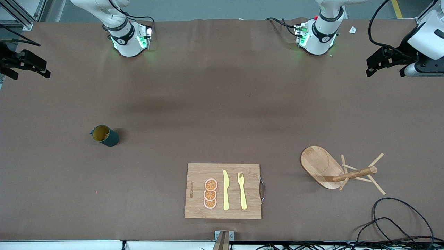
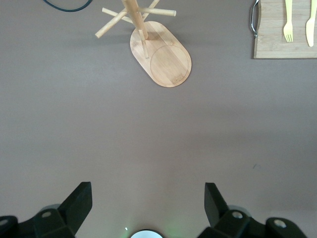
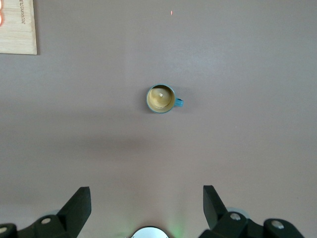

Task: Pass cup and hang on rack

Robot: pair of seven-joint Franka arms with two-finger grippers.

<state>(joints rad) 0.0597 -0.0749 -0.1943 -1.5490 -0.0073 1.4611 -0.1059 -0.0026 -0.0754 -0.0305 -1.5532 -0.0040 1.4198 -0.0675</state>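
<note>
Presently the cup (image 1: 105, 135) is seen standing upright on the brown counter (image 1: 215, 114) in the left middle of the front frame, toward the right arm's end, its ochre inside showing and its small handle just visible at the rim. The rack (image 1: 333, 170) is found at the lower right of that frame, toward the left arm's end, upright on its oval base (its pegs fanning out from the post). Between them, and nearer to the front camera, a bamboo cutting board (image 1: 197, 173) is laid with three orange slices (image 1: 210, 193), a yellow knife (image 1: 225, 190) and a yellow fork (image 1: 241, 190) on it.

The right end effector (image 3: 147, 208) is held at the upper left edge, fingers spread wide and empty, with the cup centred in its wrist view. The left end effector (image 2: 148, 206) is held at the upper right edge, likewise wide and empty, the rack showing in its wrist view. Both arms are waiting.
</note>
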